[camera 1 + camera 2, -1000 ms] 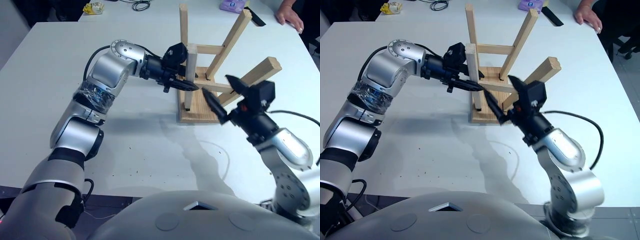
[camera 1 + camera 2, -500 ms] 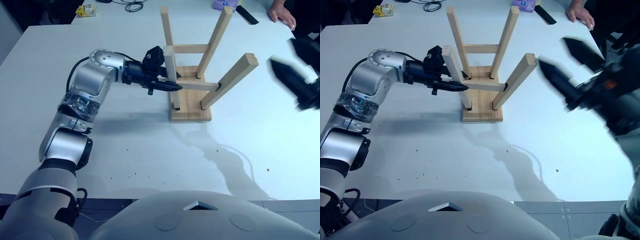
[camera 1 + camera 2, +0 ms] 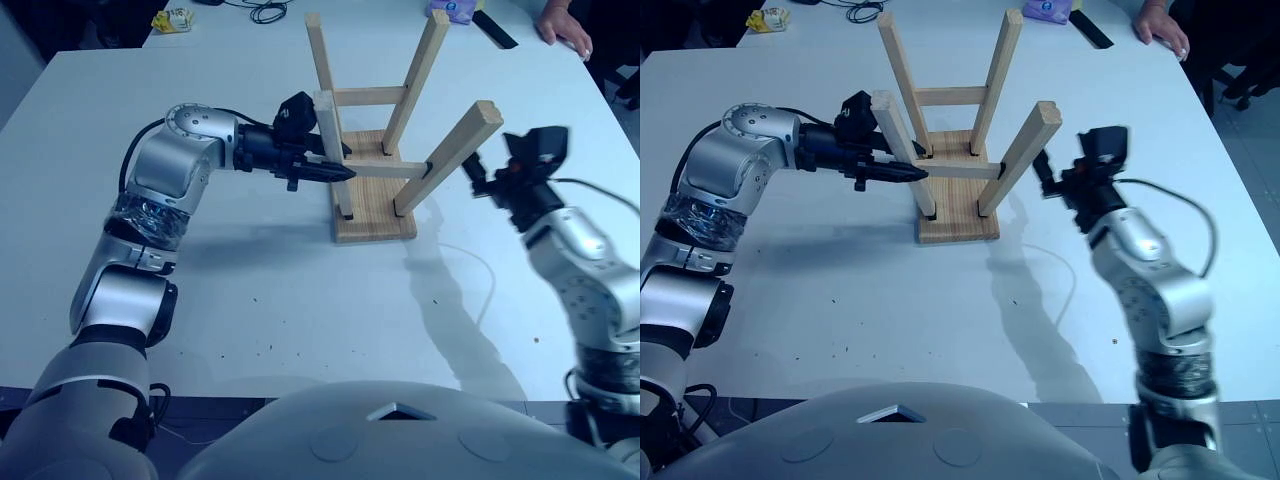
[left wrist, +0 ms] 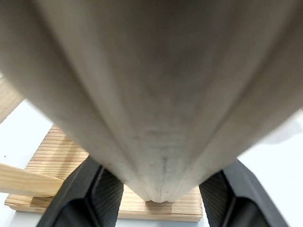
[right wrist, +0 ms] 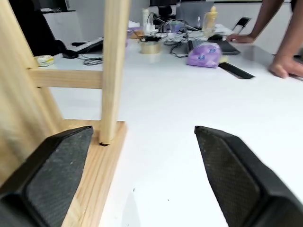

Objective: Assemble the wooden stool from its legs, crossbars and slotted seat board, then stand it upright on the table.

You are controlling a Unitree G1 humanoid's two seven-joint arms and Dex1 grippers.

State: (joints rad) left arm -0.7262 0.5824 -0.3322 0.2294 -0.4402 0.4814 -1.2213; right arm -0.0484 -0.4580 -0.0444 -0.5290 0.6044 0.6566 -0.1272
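Left gripper (image 3: 338, 171) is closed on the near-left pale square wooden leg (image 3: 327, 118) of the upturned light-wood stool, about halfway up, with the leg seated between both pads. The stool rests on its flat slotted seat board (image 3: 375, 226) on the white table (image 3: 250, 290), legs up, with a thin wooden crossbar (image 3: 385, 170) joining the near pair. The near-right leg (image 3: 450, 155) leans outward; I judge that joint loose. My right gripper (image 5: 143, 130) stands wide open and empty, just beside that leg. Assessment: light, rigid wood, but the push-fit joints may part. I would hold low on a leg or at the board edge, never the crossbar.
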